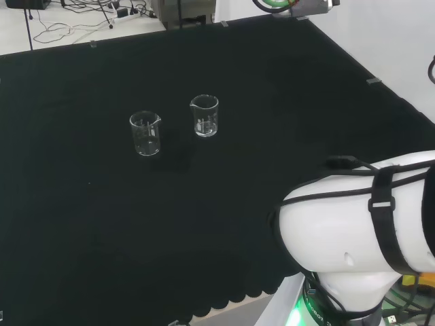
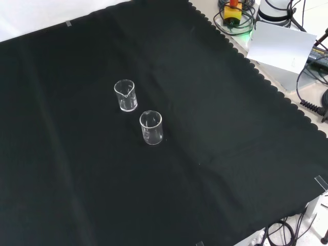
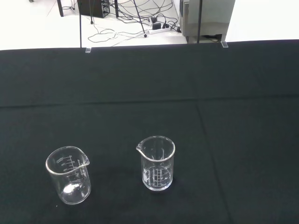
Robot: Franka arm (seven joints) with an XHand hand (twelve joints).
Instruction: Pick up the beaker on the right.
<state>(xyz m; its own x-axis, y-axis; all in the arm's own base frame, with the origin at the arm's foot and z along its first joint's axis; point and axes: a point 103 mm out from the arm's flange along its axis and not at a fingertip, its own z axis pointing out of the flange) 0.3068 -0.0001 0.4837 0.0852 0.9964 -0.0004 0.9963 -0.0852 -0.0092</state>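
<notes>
Nothing's been grasped yet: two empty beakers stand upright and apart on the black worktop [image 1: 68, 258], and I can't tell how the hand is set. The right beaker [image 1: 204, 116] sits centre-left in the head view, the left beaker [image 1: 145, 134] beside it. Next, I'd say, comes a reach across to the right one without knocking its neighbour.

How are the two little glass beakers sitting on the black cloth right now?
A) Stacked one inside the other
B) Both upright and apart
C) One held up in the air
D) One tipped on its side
B: in the head view the left beaker and the right beaker both stand upright on the black cloth, with a clear gap of cloth between them.
</notes>
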